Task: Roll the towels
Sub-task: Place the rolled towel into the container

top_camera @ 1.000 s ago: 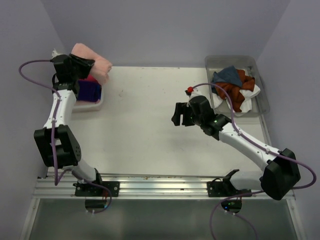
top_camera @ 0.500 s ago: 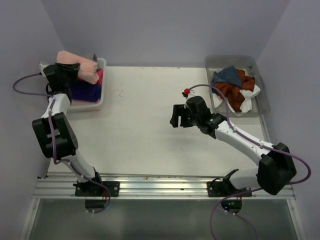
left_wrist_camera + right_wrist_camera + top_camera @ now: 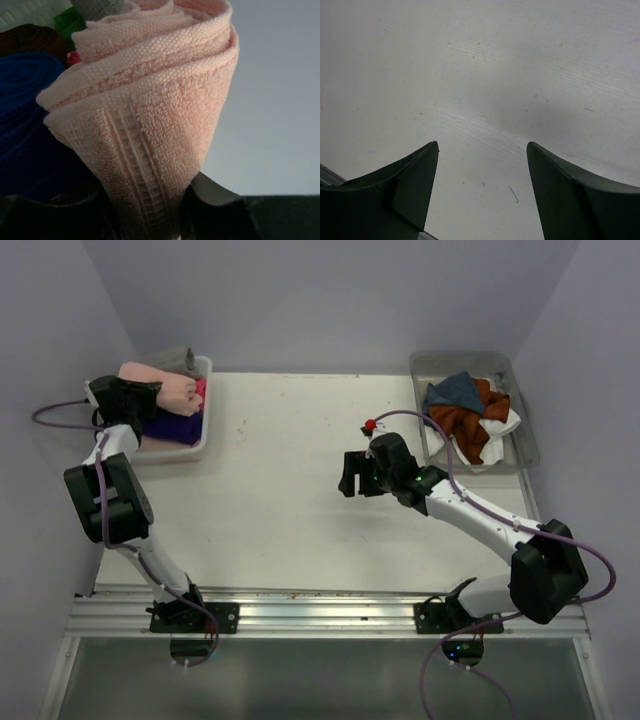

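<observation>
A rolled salmon pink towel (image 3: 170, 390) hangs over the left bin (image 3: 196, 443), with my left gripper (image 3: 146, 398) opening around its end. In the left wrist view the roll (image 3: 150, 95) fills the frame, still between my fingertips (image 3: 215, 200) at the bottom. Under it in the bin lie a purple roll (image 3: 172, 426), a hot pink one (image 3: 200, 388) and a grey one (image 3: 176, 357). My right gripper (image 3: 349, 473) hovers open over the bare table (image 3: 485, 75), jaws wide with nothing between them. Loose teal (image 3: 455, 390), rust orange (image 3: 470, 427) and white (image 3: 507, 425) towels lie in the right bin (image 3: 462, 358).
The left bin sits at the table's back left corner, against the side wall. The clear bin with loose cloths is at the back right. The right arm's cable arcs over the table near that bin's left rim.
My left gripper has carried the salmon pink roll leftward and lower, over the bin. The right gripper has barely moved and stays open.
</observation>
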`<state>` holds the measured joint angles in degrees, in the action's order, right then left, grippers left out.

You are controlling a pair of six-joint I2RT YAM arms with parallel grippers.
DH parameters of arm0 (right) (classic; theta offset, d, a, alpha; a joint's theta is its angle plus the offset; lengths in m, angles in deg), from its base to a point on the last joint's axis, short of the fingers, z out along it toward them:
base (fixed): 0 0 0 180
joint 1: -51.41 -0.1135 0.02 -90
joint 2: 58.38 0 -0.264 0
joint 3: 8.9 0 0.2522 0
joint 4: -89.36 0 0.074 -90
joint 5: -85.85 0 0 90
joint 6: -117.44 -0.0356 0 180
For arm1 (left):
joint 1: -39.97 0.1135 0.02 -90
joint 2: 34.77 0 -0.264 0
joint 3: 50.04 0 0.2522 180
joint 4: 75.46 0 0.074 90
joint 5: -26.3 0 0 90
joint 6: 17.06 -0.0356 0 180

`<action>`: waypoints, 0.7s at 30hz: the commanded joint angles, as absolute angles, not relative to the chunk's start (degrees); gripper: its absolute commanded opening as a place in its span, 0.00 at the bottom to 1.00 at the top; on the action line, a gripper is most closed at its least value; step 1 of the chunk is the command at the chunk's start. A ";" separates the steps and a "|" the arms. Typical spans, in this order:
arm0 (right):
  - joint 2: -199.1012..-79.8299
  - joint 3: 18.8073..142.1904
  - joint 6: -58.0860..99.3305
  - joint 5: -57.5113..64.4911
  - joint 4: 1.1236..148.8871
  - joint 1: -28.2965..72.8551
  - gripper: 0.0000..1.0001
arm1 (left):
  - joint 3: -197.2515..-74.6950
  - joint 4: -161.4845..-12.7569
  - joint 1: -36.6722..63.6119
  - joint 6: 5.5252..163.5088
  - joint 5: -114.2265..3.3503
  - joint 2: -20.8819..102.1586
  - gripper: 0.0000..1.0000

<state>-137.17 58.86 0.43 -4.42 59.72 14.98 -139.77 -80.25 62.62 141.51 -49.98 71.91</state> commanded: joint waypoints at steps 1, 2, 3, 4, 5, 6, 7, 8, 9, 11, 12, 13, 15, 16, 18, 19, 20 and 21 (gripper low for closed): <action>-137.75 60.32 -0.07 -3.10 60.92 14.84 0.75 | -144.04 -89.11 63.08 142.63 -49.19 74.83 0.41; -137.75 60.32 -0.16 -3.10 60.92 14.84 0.75 | -144.31 -89.14 63.08 142.72 -50.07 74.83 0.44; -137.75 60.32 -0.25 -3.18 60.92 14.84 0.75 | -144.40 -91.14 63.08 142.72 -50.16 75.09 0.47; -137.75 60.50 -0.34 -3.10 60.92 14.84 0.75 | -144.83 -92.11 63.08 142.72 -50.16 75.36 0.52; -137.84 60.50 -0.42 -3.01 61.01 14.84 0.76 | -145.36 -92.99 63.08 142.64 -50.08 75.62 0.64; -137.92 60.59 -0.51 -3.01 61.01 14.84 0.76 | -145.98 -93.96 63.08 142.46 -49.99 75.88 0.70; -138.01 60.67 -0.43 -2.92 61.10 14.84 0.76 | -147.37 -95.88 63.08 142.20 -49.90 76.32 0.75; -138.19 60.68 -0.42 -2.83 61.01 14.84 0.76 | -148.00 -96.60 63.08 141.76 -49.64 76.59 0.83; -138.19 60.76 -0.42 -2.75 60.92 14.84 0.76 | -148.53 -97.30 63.00 141.58 -49.46 76.59 0.85; -138.36 60.76 -0.51 -2.74 60.92 14.84 0.76 | -150.02 -99.32 63.00 140.62 -49.29 76.41 0.90; -138.19 60.76 -0.51 -2.83 60.92 14.84 0.76 | -150.72 -100.38 63.08 140.18 -49.37 76.33 0.91; -138.19 60.85 -0.60 -2.75 60.92 14.84 0.76 | -151.95 -102.30 63.00 139.74 -49.55 75.98 0.91; -138.19 60.85 -0.69 -2.57 61.10 14.93 0.76 | -152.75 -104.24 63.08 138.42 -49.99 74.84 0.93; -138.19 60.76 -0.78 -2.48 61.10 14.84 0.76 | -152.75 -104.51 63.08 137.89 -49.90 74.48 0.95; -138.28 60.76 -0.86 -2.31 61.36 14.84 0.76 | -152.49 -104.43 63.08 137.28 -48.85 73.60 0.98; -138.28 60.85 -0.95 -1.96 61.36 14.84 0.76 | -152.66 -104.52 63.08 136.93 -48.32 73.08 0.99; -138.36 60.85 -1.04 -1.87 61.19 14.84 0.76 | -152.84 -104.69 63.00 136.31 -47.54 72.90 0.99; -138.37 60.94 -0.95 -1.78 61.10 14.84 0.76 | -152.84 -105.13 63.00 135.87 -47.44 72.64 1.00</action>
